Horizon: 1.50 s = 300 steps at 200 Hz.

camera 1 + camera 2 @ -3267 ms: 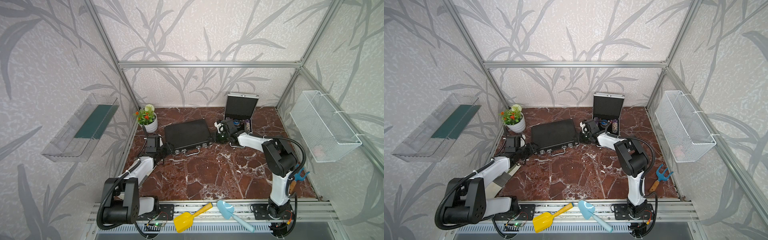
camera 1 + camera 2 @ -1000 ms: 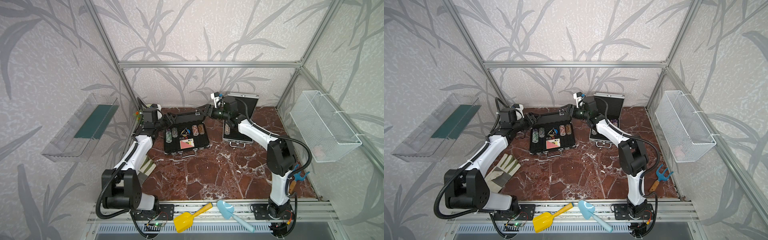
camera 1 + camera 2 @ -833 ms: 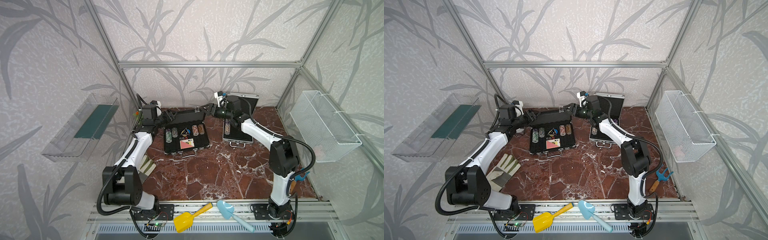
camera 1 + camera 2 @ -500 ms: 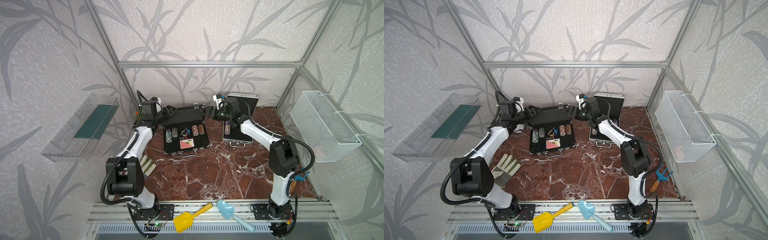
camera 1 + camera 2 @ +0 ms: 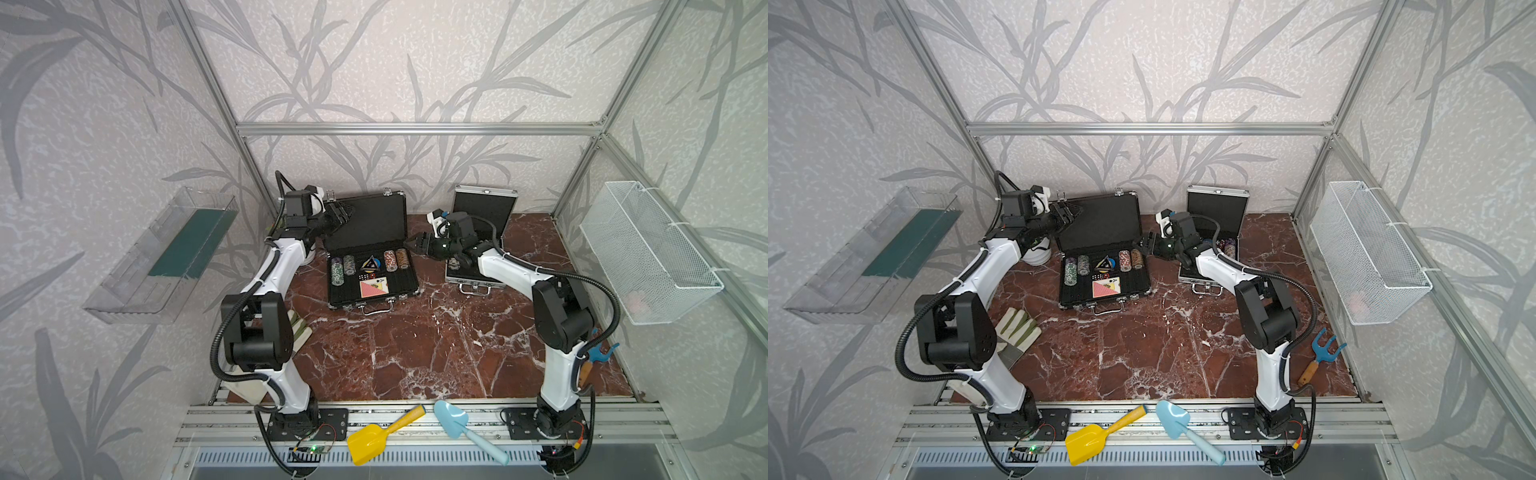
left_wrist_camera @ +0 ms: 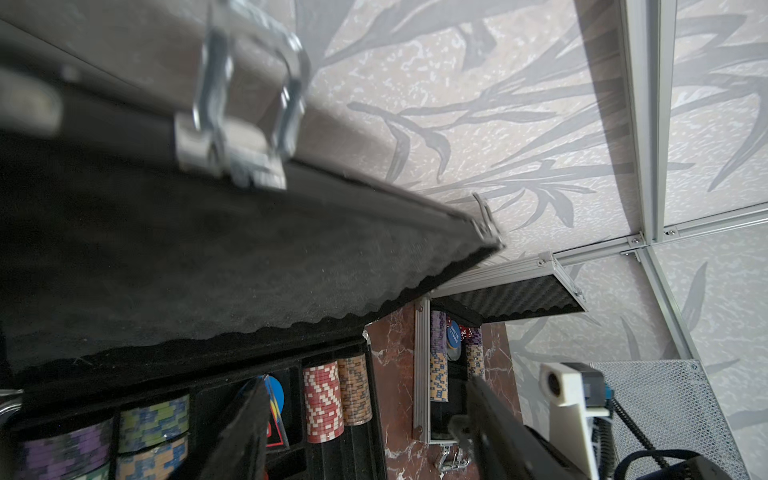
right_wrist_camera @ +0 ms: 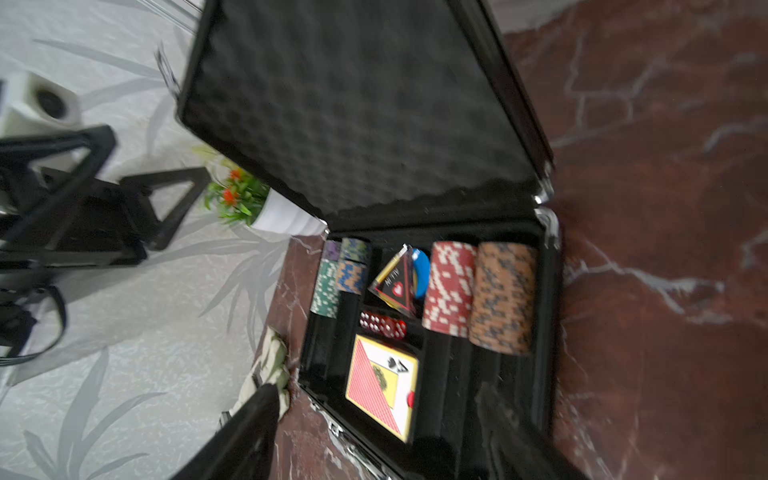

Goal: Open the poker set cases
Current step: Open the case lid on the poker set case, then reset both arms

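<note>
My top views look steeply down from well in front of the black case; both wrist cameras face it close, from opposite sides

Yellow scoop and blue trowel on the front rail — striped glove on the marble.

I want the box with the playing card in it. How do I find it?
Look at the red marble table, by the back wall, where two open cases stand side by side. Pick the black case. It is the wider one, with a red card lying in front of its chips; the silver case beside it is smaller.
</note>
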Tool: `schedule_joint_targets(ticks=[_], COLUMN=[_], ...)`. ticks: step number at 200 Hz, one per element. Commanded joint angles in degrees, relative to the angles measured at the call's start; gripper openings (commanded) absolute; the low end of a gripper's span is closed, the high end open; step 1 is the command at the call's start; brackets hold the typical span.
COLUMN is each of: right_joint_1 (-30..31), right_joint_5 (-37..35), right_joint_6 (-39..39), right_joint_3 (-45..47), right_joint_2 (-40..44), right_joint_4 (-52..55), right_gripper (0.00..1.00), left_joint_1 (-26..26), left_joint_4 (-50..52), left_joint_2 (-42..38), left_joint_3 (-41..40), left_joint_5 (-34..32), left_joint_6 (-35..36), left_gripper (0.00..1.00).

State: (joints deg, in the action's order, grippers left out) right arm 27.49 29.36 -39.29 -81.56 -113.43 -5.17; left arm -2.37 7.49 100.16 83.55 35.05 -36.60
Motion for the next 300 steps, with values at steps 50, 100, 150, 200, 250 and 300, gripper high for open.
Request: schedule_joint_targets(ticks=[50,100,150,200,250,300], right_joint_1=[1.41,2.33,2.48,3.47,4.58,4.23], right_joint_5=[-2.69,-3.44,-3.27,-7.65,-18.0,-34.1], right_joint_6=[2.28,3.75,5.52,12.78,25.26,37.63], right_joint_3=[9.43,10.66,12.43,14.38,22.5,38.82], right_joint_2=[1.94,2.24,4.09,10.15,22.7,37.19], right_joint_4=[2.15,2.89,0.6,1.77,-0.83,-11.16], right_gripper=[0.76,0.76,0.76,0.76,0.8,0.93], left_joint_1=[-0.31,-0.21,0.59,4.16,5.23,5.2], left_joint_4=[0.19,-1.32,-2.04,2.74,3.96,5.01], left_joint_2=[1.18,-4.03,-14.98,-27.86,-40.17,-46.71], left_joint_3=[1.66,-3.05,-13.7,-21.51,-31.59,-39.61], left_joint_5=[1.3,-1.16,-10.09,-29.11,-49.34,-61.06], left_joint_6=[1.26,1.95,4.75,10.95,11.01,11.61], left_gripper=[0.65,0.68,0.79,0.93,0.99,1.0])
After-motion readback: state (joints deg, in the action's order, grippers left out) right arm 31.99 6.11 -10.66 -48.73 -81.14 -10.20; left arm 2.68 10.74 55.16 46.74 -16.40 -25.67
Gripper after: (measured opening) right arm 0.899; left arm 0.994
